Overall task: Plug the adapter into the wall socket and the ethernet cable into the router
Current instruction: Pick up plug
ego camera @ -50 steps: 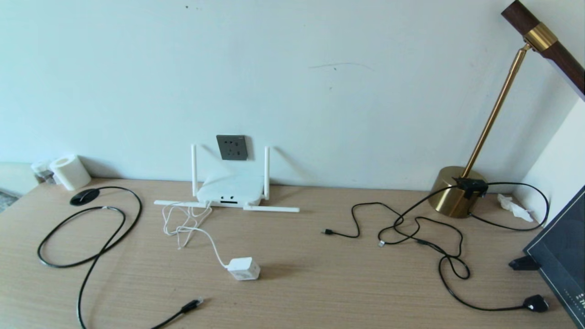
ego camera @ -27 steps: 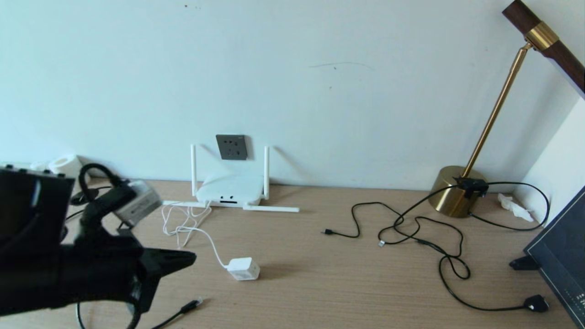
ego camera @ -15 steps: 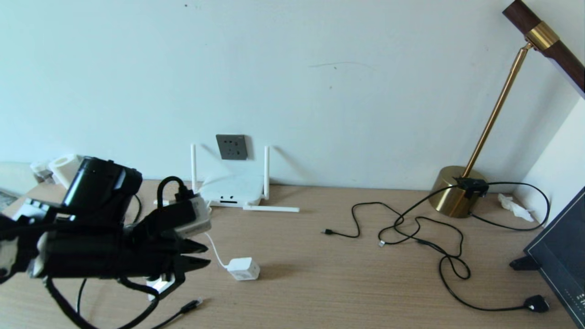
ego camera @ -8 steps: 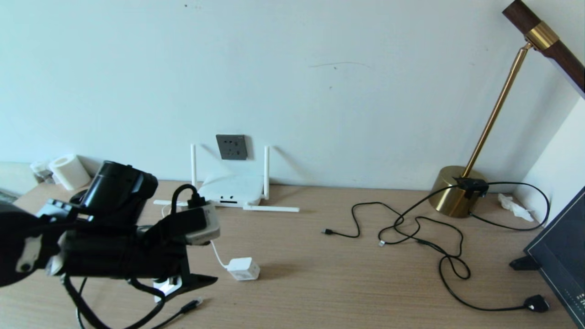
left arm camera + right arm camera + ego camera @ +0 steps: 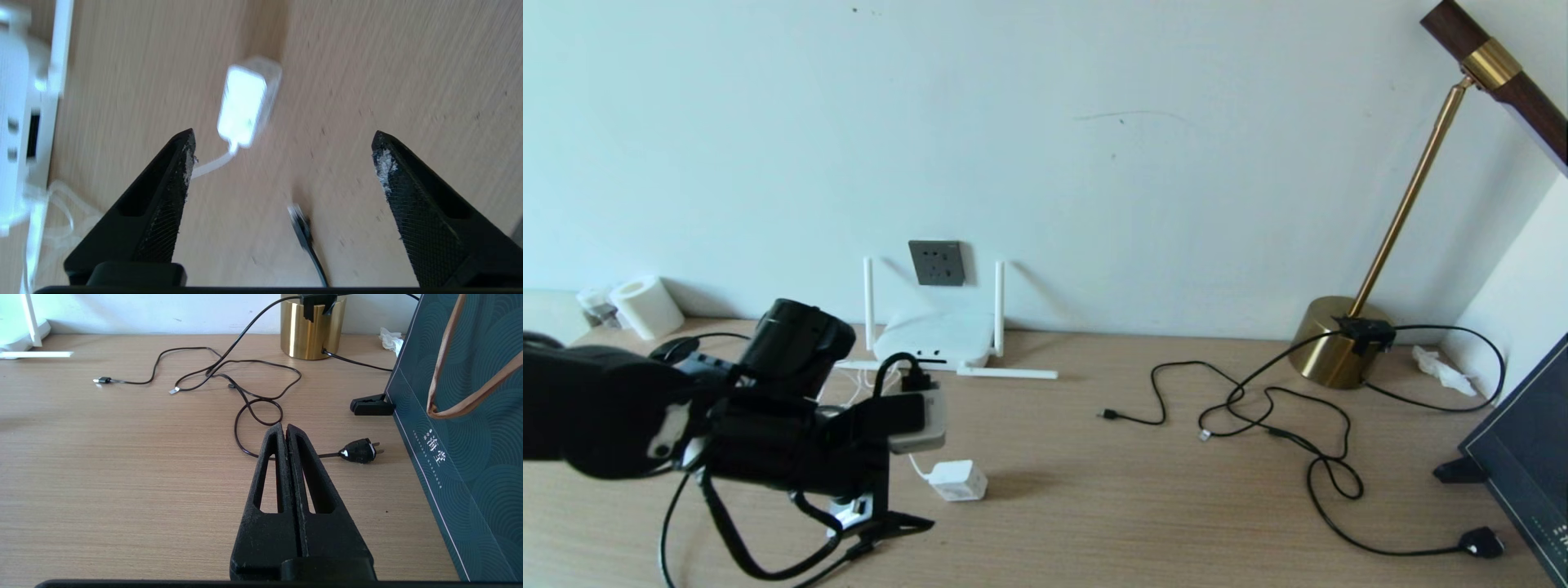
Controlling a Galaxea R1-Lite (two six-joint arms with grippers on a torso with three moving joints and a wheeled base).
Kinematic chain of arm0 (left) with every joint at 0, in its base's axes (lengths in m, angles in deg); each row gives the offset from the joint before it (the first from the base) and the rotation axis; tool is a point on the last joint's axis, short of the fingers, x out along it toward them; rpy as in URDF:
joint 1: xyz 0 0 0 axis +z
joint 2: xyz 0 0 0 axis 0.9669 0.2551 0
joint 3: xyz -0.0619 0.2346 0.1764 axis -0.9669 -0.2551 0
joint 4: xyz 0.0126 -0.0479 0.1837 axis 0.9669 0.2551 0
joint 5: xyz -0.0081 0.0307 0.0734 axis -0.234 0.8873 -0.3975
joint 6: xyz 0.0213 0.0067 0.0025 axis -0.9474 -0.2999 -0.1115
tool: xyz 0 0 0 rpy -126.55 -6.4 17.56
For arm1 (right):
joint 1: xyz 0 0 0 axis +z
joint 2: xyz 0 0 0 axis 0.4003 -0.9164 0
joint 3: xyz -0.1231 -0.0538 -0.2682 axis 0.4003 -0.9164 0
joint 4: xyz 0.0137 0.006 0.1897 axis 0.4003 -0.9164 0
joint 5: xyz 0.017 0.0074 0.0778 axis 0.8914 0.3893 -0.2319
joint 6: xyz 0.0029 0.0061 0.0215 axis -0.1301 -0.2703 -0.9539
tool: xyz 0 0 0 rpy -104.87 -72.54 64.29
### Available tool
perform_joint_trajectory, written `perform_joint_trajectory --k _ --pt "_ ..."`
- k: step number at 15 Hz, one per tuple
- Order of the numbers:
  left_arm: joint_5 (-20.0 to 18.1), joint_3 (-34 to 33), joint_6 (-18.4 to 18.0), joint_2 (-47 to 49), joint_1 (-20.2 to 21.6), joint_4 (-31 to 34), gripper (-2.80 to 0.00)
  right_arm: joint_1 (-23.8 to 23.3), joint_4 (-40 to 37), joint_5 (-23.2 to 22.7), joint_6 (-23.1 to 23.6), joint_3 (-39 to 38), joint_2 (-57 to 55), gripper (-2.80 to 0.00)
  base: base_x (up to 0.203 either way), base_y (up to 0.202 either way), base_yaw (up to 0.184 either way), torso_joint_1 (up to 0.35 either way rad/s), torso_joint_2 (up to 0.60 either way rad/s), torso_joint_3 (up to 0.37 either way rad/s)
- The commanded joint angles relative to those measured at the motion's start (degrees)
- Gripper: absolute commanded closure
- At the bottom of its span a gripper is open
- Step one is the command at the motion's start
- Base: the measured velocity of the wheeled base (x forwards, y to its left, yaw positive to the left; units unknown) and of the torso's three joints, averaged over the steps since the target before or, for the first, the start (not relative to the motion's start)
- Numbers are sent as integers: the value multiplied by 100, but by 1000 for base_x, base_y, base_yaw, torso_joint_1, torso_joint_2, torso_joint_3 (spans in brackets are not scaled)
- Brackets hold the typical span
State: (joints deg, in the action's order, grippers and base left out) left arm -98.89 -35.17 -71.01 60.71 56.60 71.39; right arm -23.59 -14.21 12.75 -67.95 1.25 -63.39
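Lower left of the head view, the left gripper (image 5: 282,163) hovers, jaws wide and empty, probably lining up on the adapter (image 5: 958,479) lying on the table (image 5: 1143,506) just beyond, cord trailing.

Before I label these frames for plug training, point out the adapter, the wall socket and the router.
adapter (image 5: 958,479), head view, top face of the white cube.
wall socket (image 5: 938,263), head view, middle of the grey plate.
router (image 5: 935,335), head view, flat white top.
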Motion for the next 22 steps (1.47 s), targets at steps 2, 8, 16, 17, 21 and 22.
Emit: perform_joint_trajectory --k 2,8,16,17,21,22 --pt "-454 585 -520 510 250 395 -280 0 2 2 -1 0 -9 0 0 0 0 0 0 0" --pt "-636 1358 -1577 858 439 1746 -280 0 2 -7 8 0 -9 0 0 0 0 0 0 0" --pt "-396 2217 -1650 1889 285 1686 -280 0 2 1 8 0 -9 0 0 0 0 0 0 0" --pt "-384 2232 -1662 1974 265 1666 -280 0 2 -7 8 0 -8 0 0 0 0 0 0 0" --pt "-359 2249 -1733 2274 65 1345 -280 0 2 -5 -1 0 -8 0 0 0 0 0 0 0" --pt "-281 2249 -1738 2315 30 1343 -280 0 2 2 -2 0 0 0 0 0 0 0 0 0"
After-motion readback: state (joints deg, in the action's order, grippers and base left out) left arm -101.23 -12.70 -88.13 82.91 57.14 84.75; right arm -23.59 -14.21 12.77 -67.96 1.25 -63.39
